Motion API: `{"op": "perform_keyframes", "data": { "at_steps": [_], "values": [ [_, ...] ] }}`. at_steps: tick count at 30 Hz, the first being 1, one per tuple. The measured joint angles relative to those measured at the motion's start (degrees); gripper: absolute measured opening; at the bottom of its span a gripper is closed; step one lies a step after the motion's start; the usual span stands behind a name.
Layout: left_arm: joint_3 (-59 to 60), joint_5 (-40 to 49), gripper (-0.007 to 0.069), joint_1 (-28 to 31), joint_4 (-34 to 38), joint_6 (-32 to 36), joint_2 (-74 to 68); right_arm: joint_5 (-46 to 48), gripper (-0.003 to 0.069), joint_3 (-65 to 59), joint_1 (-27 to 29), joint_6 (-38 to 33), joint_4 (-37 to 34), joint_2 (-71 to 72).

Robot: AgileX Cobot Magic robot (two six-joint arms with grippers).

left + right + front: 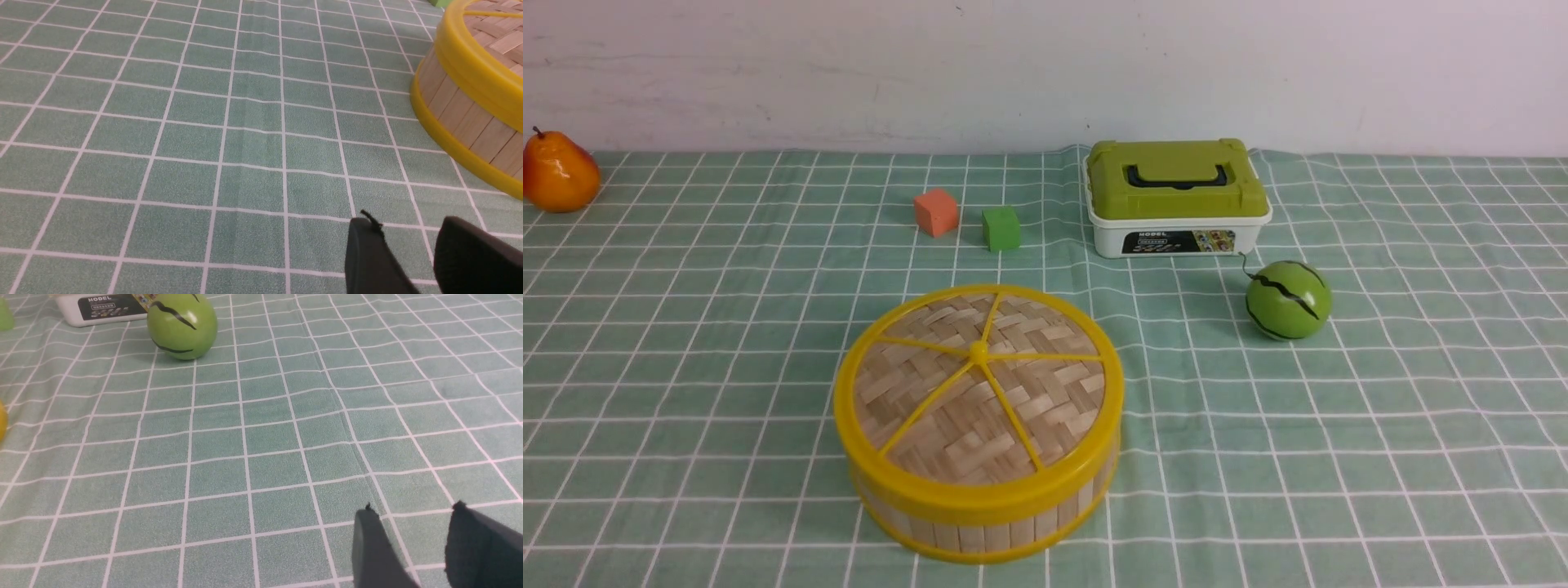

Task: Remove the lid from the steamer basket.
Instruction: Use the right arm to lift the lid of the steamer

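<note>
- Your left gripper (408, 241) sits low over the counter (163, 122), its jaws parted with nothing between them. The steamer basket (457, 110) stands near it.
- Your right gripper (412, 531) is likewise spread and empty over bare cloth, with a green striped ball (182, 326) well beyond it.
- The lid (978, 392) lies flat and closed on the steamer basket, near the front middle of the counter.
- Expect the lid to be light and fairly stiff, since it is woven bamboo in a plastic frame. Its smooth yellow rim (980, 496) may slip.
- The central knob (978, 351) looks small for a pinch, so the rim seems the safer hold.
- Lift gently, because the steamer basket looks light and may rise with the lid.
</note>
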State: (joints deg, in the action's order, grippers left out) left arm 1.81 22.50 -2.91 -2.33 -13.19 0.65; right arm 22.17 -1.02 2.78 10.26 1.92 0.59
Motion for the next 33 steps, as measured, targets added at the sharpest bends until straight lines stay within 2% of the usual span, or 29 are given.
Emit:
{"op": "perform_keyframes", "data": {
  "at_steps": [28,31,32,33],
  "values": [
    [0.00,0.00,0.0239,0.00,0.00,0.00,0.00,0.00,0.0239,0.00,0.00,0.00,0.00,0.00],
    [0.00,0.00,0.0239,0.00,0.00,0.00,0.00,0.00,0.0239,0.00,0.00,0.12,-1.46,0.00],
    [0.00,0.00,0.0239,0.00,0.00,0.00,0.00,-0.14,0.0239,0.00,0.00,1.67,-5.72,0.00],
    [0.00,0.00,0.0239,0.00,0.00,0.00,0.00,-0.14,0.0239,0.00,0.00,1.99,-6.40,0.00]
  ]
}}
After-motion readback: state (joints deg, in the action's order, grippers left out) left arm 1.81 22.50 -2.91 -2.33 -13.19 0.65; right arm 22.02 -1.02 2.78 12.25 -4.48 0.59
